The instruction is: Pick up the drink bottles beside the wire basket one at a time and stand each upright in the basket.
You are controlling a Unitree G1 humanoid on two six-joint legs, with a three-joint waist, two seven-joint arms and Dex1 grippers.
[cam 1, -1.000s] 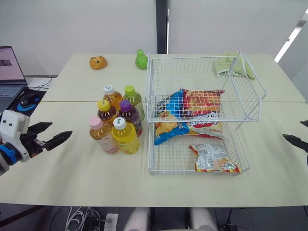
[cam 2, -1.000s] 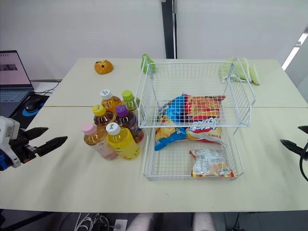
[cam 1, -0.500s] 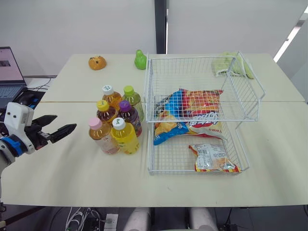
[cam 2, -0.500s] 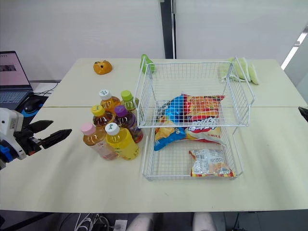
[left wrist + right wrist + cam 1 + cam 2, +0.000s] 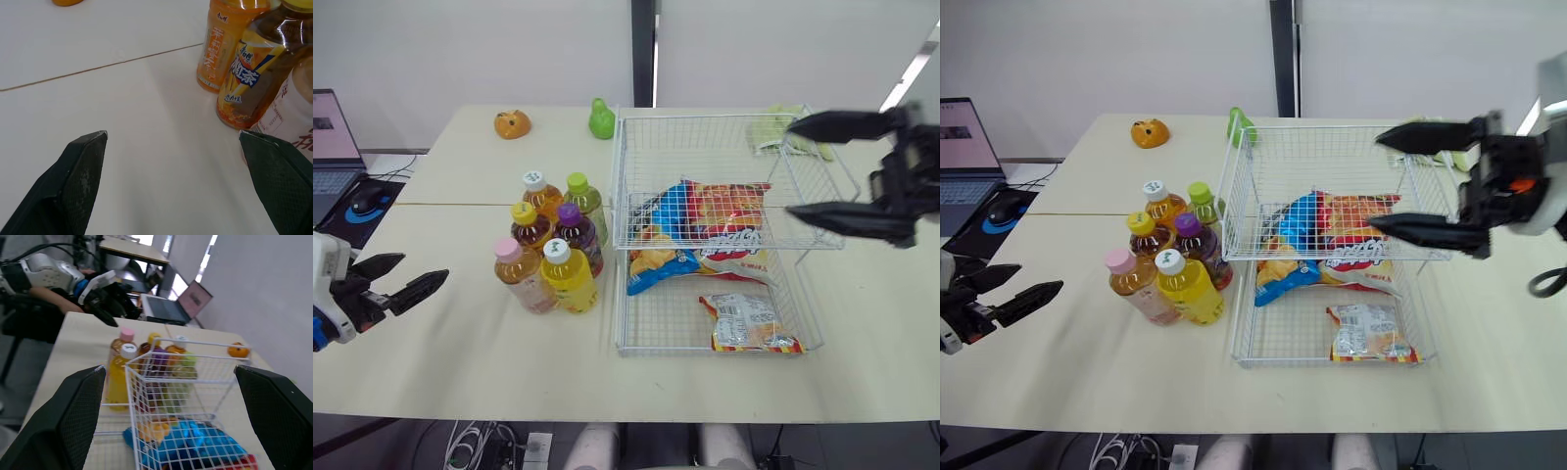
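Materials and finish, desk scene
Desk [image 5: 460, 362] is smooth, matt, pale laminate. Wire basket [image 5: 705, 117] is thin white-coated metal wire with a slight sheen. Bottles [image 5: 570, 279] are clear glossy plastic with shiny printed labels and matt plastic caps. Snack bags [image 5: 720, 211] are glossy, crinkled, foil-like film. Left pincer [image 5: 172, 133] pads [image 5: 78, 171] are matt black and finely grained.

Left pincer [image 5: 426, 266]: held low at the robot's left side, the two fingers spread apart, pointing forward, empty.
Right pincer [image 5: 787, 166]: held high, fingers wide apart, pointing to the robot's left, empty.
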